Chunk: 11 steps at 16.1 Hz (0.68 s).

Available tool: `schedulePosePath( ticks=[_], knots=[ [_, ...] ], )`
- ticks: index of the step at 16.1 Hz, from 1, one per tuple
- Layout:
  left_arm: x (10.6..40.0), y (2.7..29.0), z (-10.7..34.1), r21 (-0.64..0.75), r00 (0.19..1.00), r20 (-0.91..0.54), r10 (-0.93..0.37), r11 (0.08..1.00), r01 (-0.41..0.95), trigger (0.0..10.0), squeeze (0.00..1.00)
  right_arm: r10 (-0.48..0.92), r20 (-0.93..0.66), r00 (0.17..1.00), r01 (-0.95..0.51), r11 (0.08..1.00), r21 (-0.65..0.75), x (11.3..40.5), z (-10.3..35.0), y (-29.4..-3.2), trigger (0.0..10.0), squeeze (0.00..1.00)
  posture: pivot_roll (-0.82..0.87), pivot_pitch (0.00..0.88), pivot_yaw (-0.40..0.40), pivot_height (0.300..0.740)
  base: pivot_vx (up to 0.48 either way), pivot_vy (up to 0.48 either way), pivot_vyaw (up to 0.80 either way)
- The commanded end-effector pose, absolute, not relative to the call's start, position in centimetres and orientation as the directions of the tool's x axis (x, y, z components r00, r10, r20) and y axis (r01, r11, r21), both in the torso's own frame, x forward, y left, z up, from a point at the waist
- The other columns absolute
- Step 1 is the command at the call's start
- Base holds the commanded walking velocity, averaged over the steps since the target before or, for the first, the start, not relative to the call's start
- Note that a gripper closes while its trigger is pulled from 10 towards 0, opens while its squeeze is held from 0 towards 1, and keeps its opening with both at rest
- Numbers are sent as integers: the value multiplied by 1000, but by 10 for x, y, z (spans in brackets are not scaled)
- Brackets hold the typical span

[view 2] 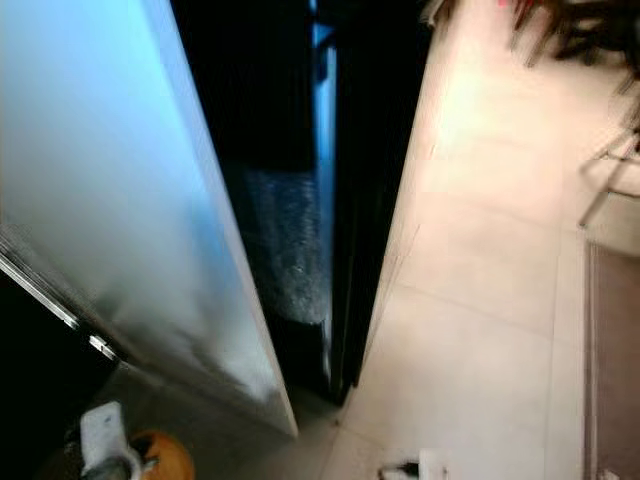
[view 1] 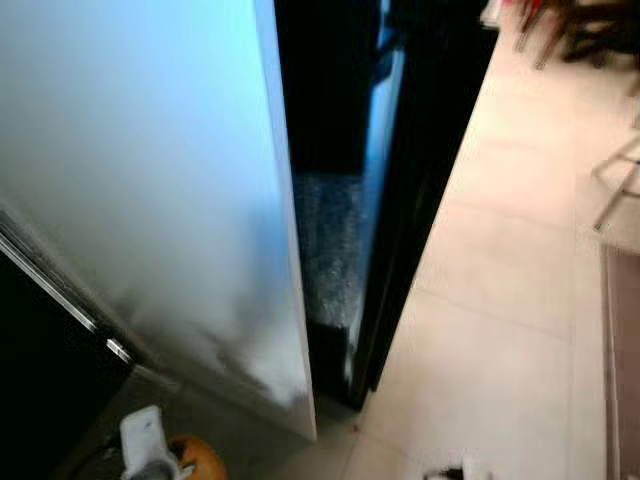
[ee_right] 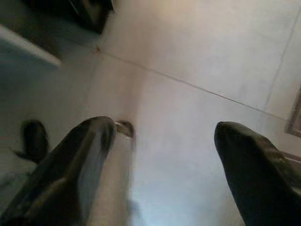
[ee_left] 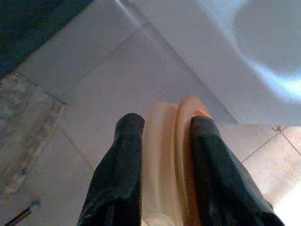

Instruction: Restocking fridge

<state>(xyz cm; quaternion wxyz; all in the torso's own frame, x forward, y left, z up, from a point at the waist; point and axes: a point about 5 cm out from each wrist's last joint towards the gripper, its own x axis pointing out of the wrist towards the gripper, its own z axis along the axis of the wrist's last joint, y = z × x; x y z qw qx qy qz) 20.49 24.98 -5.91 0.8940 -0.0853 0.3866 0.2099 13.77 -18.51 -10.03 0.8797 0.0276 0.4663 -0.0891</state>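
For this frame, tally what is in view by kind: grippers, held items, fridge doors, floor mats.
Grippers: 2, the left gripper shut on the round container with an orange lid, the right gripper open over the tiled floor
Held items: 1, a round container with an orange lid
Fridge doors: 1, the white fridge door, standing open
Floor mats: 1, a mat at the right edge
Total: 5

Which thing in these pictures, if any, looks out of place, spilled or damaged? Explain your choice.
Nothing looks spilled or damaged. The fridge door stands wide open over the tiled floor, as restocking would need. The left gripper is shut on an orange object; the right gripper is open above the floor.
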Motion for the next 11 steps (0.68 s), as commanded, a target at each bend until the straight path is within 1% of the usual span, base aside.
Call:
schedulePosePath(
  ticks=[1,5,7,8,10,11],
  knots=[
    [201,248,-62,23,597,-741,308,900,-436,10000,0,-161,-840,517,244,969,-36,125,-104,-188,10000,0,-66,83,55,740,0,0,0],
    [200,247,-63,23,595,-741,311,897,-441,10000,0,-220,-810,544,314,948,-47,125,-102,-191,10000,0,-69,81,49,740,0,0,0],
    [200,246,-63,23,593,-742,312,896,-442,10000,0,-257,-778,574,311,947,-83,127,-99,-194,10000,0,-70,78,42,740,0,0,0],
    [200,246,-63,25,591,-742,316,895,-446,10000,0,-334,-713,616,360,925,-123,129,-94,-198,10000,0,-73,80,41,740,0,0,0],
    [200,246,-63,27,590,-742,317,895,-446,10000,0,-385,-669,636,396,906,-145,130,-91,-200,10000,0,-83,82,40,740,0,0,0],
    [200,246,-64,28,589,-744,316,895,-444,10000,0,-448,-541,712,444,884,-147,164,-65,-245,10000,0,-83,82,40,740,0,0,0]
  ],
)
